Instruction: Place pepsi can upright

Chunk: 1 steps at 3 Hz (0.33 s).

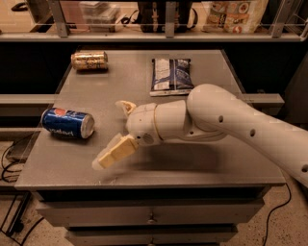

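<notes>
While small blue metal pepsi can (67,123) lies sideways by left edge of grey surface (62,161), white gripper (119,130) gapes empty near front edge; nudge could shove it off.

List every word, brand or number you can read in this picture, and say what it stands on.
Nothing reads clearly.
pepsi can, lying on its side: white lettering, too blurred to quote.
gold can: markings unreadable.
snack bag: print unreadable.
shelf packages: print unreadable.
gripper, open, right of the pepsi can, apart from it: no text.
</notes>
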Tool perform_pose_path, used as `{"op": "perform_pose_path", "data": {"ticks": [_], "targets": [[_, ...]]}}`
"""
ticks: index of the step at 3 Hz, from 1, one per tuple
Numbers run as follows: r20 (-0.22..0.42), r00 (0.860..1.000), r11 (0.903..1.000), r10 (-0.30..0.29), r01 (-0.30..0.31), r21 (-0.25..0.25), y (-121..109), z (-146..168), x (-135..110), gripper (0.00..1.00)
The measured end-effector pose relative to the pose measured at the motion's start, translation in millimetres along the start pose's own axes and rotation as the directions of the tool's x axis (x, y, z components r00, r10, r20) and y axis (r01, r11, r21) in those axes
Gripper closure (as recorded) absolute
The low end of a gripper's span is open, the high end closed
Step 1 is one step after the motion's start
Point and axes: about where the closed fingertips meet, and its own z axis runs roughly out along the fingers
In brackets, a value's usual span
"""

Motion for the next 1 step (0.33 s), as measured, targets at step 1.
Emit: {"op": "perform_pose_path", "data": {"ticks": [1], "targets": [[0.0, 1.0, 1.0, 0.0, 0.0, 0.0, 0.0, 0.0, 0.0, 0.0]]}}
